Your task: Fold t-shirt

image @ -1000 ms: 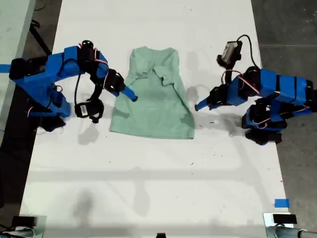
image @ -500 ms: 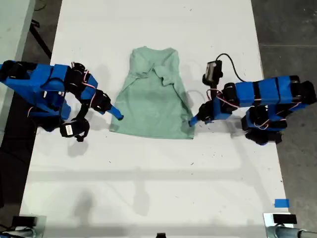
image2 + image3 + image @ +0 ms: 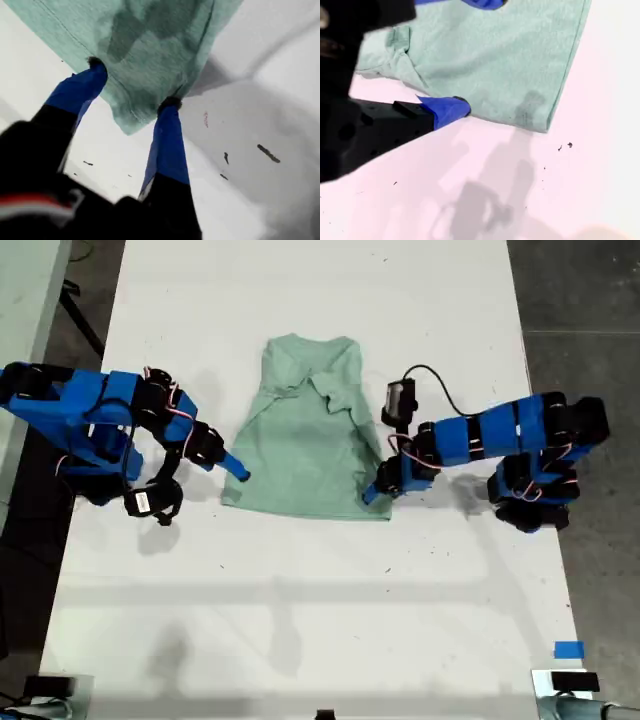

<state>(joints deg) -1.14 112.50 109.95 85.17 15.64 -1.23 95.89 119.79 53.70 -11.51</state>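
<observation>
Two blue arms flank the t-shirt (image 3: 307,430), which lies flat on the white tabletop (image 3: 300,600), its neck toward the top edge of the exterior view and both sleeves folded in over the chest. My first pincer (image 3: 131,84) comes in from the exterior view's right (image 3: 372,492) and sits at the hem corner on that side; its jaws are spread, with both tips touching the fabric and the corner lying between them, not pinched. My second pincer (image 3: 238,470) reaches in from the exterior view's left to the shirt's side edge just above the other hem corner. One blue fingertip (image 3: 456,106) hovers above the cloth edge; its jaws also stand apart, gripping nothing.
</observation>
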